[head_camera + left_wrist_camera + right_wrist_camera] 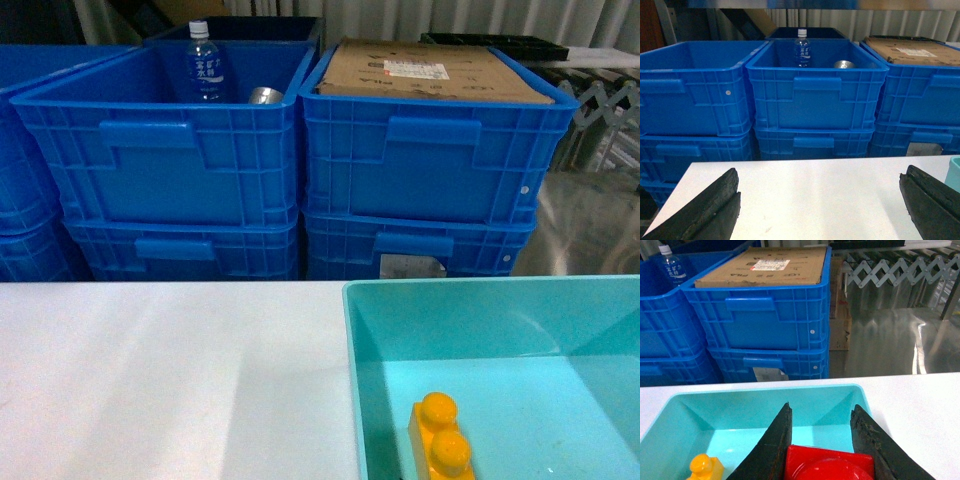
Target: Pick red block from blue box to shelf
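Observation:
In the right wrist view the glossy red block (830,465) sits between the two black fingers of my right gripper (821,406), which is shut on it inside the turquoise blue box (765,391). The head view shows that box (352,380) at the lower right, but neither the red block nor either gripper. My left gripper (821,172) hangs wide open over the bare white table (815,200), holding nothing. The shelf's shiny steel deck (890,345) lies behind the table and beside the blue crates.
A yellow-orange two-stud brick (442,440) lies on the box floor, left of the red block. Stacked dark blue ribbed crates (160,150) stand behind the table, one holding a water bottle (205,62), one a cardboard box (430,70). An accordion conveyor (890,270) is far right.

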Available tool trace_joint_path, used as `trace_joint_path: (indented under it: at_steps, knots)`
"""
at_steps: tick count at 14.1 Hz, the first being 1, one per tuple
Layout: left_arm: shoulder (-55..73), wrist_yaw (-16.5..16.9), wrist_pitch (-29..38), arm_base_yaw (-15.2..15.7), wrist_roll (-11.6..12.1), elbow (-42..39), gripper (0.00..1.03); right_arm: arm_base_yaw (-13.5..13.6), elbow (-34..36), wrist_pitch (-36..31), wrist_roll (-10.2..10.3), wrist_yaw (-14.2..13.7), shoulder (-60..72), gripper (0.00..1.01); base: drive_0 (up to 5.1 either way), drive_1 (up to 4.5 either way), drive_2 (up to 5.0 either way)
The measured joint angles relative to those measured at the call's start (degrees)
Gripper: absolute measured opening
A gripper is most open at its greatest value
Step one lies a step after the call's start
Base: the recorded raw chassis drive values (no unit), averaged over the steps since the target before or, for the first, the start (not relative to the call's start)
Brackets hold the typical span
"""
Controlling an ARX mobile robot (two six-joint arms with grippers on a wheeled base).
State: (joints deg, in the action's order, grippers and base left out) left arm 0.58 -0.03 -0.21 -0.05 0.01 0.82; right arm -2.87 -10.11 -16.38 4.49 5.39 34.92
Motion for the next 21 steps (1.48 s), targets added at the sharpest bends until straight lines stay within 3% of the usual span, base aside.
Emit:
trace_joint_path:
  at_steps: [4,7,21]
  knots:
    - [0.0,0.0,-0.02,0.0,0.0,0.0,0.98,3.19,0.07,-0.11,0.46,-2.67,-1.05,0.29,0.0,0.0,0.0]
    - [0.0,-0.02,-0.02,0.0,0.0,0.0,0.98,7.17,1.11,-0.33,-2.25,-6.8,-3.61,0.29,0.0,0.0,0.0]
    - [0.0,0.0,-0.02,0.0,0.0,0.0,0.98,6.25,2.1,-0.81,-3.04,-6.29,-3.39,0.29,0.0,0.0,0.0]
